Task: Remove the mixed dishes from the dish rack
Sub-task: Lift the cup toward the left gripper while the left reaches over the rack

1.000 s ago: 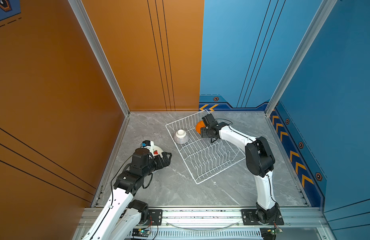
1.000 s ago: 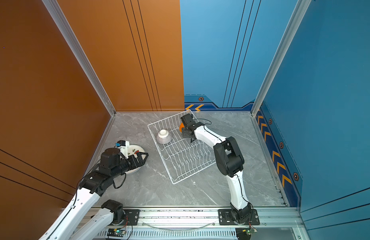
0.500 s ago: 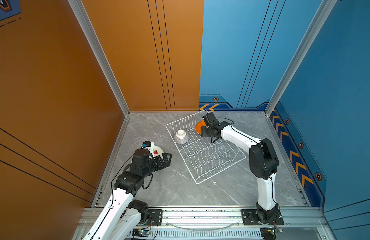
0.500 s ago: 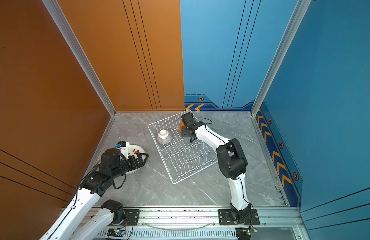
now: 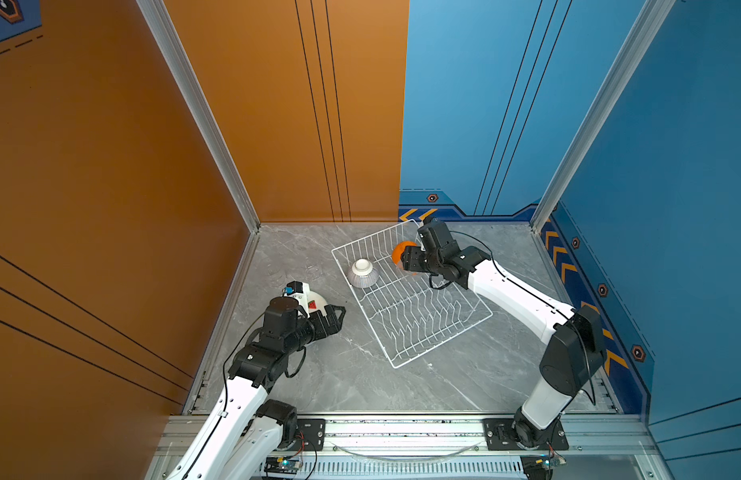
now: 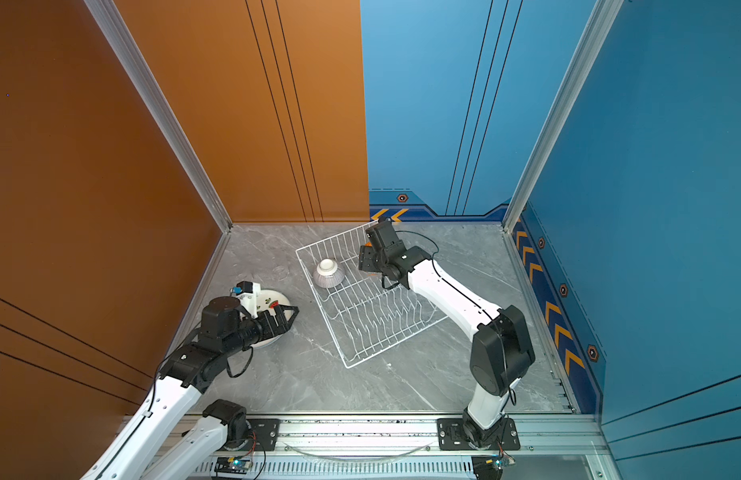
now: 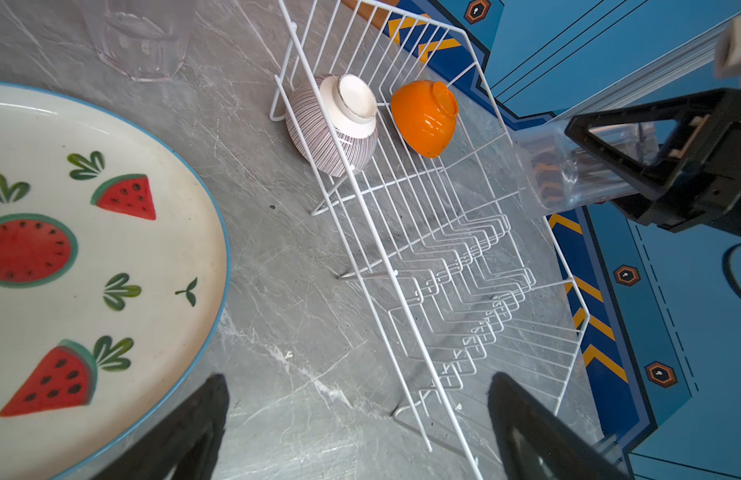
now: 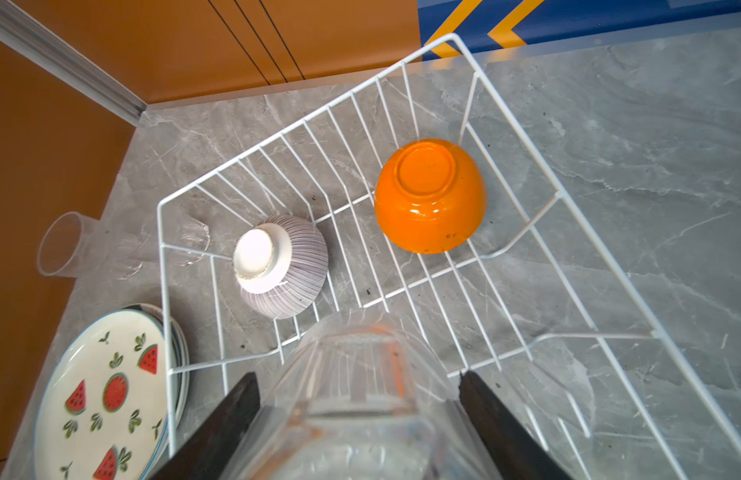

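**Two bowls lying in the rack, one glass in grip**

The right pincer is clamping a clear glass above the rack. The rack's far end is holding the striped bowl and the orange bowl, both lying upside down and apart. The left pincer is hanging with its fingers spread wide, gripping nothing, just beside the watermelon plate. That plate is resting on the counter, left of the rack.
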Available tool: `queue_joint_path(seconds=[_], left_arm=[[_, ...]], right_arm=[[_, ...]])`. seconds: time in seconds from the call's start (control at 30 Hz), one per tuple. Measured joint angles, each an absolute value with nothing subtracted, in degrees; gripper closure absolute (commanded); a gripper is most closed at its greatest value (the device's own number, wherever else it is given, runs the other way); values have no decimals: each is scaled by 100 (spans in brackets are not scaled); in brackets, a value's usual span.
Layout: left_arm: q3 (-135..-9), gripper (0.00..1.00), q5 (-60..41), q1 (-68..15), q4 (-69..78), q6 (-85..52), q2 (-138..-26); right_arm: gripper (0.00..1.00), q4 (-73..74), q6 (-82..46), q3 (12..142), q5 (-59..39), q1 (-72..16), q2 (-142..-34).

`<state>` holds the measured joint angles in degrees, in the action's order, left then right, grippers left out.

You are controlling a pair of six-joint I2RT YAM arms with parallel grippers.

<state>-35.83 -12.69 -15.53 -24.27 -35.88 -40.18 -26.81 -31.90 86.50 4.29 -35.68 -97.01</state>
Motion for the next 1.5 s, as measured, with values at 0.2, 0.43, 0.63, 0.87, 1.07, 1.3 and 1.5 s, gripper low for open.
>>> queue_joint_path(seconds=[0.2, 0.43, 0.63, 0.87, 1.07, 1.3, 1.5], left_arm=[[-3492, 2, -1470, -1544, -2156, -3610, -4001], [-3310, 2, -1691, -1656, -1678, -3695, -3981], [-3271, 2, -1723, -1900, -1216, -3741, -3879], [-2998, 2, -1723, -2073, -657, -3892, -3820], [-2952, 2, -1750, -2150, -279, -3957, -3839], [-2952, 2, -1828, -2270, 176, -4018, -4029], [-2952, 2, -1831, -2403, 561, -4034, -4289]], right_arm=[[44, -2412, -3597, 7863, 99, -3688, -8873], [48, -1863, -4198, 6796, -252, -3747, -8007], [48, -1406, -4604, 6460, -589, -3747, -7714], [48, -1007, -4956, 6333, -895, -3758, -7631], [48, -742, -5164, 6313, -1079, -3841, -7605], [48, -445, -5347, 6311, -1249, -3957, -7605], [48, -392, -5413, 6311, -1302, -3962, -7605]])
